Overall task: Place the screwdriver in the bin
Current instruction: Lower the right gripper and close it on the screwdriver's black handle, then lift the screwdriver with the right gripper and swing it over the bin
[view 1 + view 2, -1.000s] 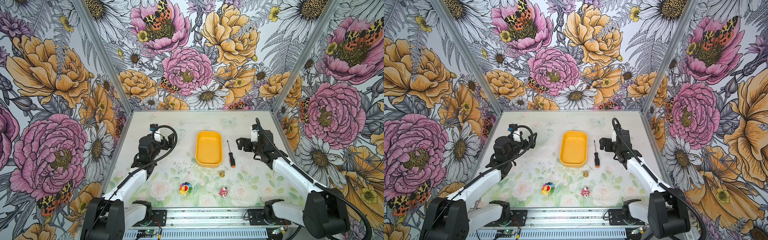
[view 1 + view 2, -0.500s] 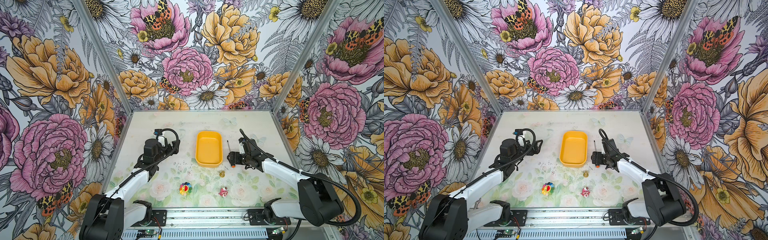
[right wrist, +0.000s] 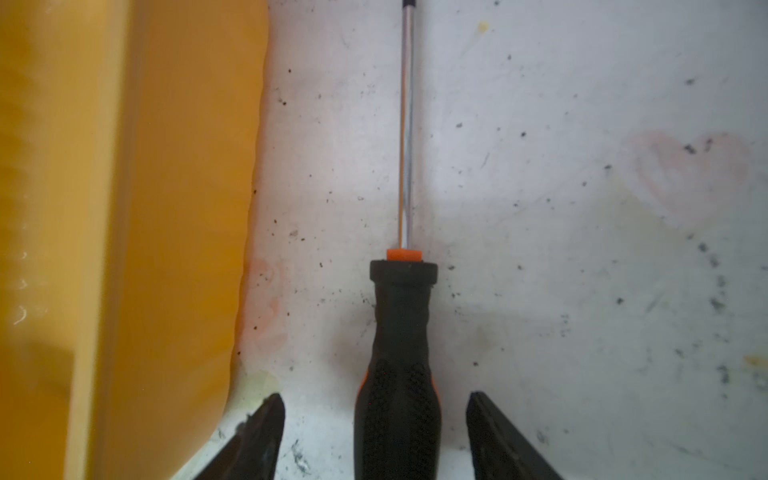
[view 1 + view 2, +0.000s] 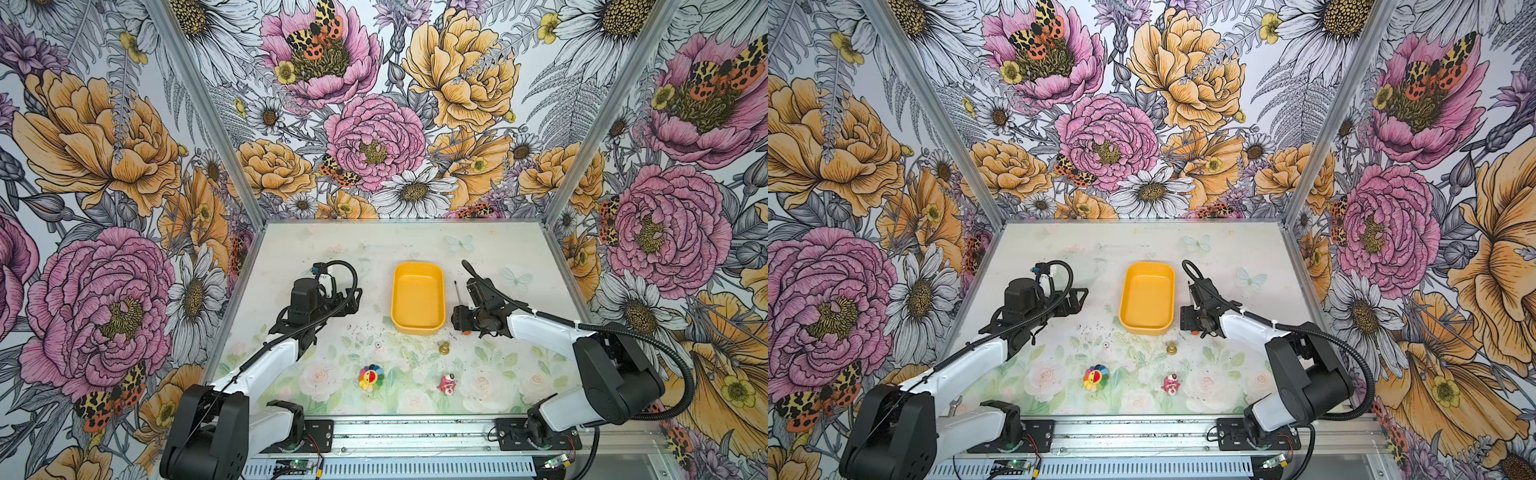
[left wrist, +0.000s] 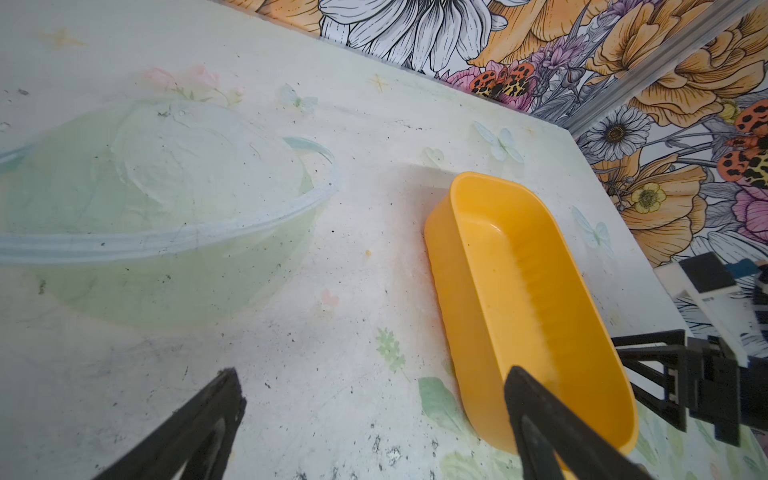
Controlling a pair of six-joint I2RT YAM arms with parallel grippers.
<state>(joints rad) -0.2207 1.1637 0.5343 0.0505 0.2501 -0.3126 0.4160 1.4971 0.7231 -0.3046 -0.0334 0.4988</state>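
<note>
Three papered walls close in the scene: the left wall (image 4: 104, 166), the far wall (image 4: 374, 124) and the right wall (image 4: 685, 166). All carry large drawn flowers in pink, orange-yellow and white, with grey ferns and spotted orange moths (one sits on the pink bloom high on the far wall). Pale metal posts (image 4: 210, 120) run up the far corners. The counter (image 4: 374, 245) is pale, printed with faint roses, leaves and butterflies, and speckled with dark marks. A metal rail (image 4: 415, 436) runs along its near edge. The light is even and soft.
</note>
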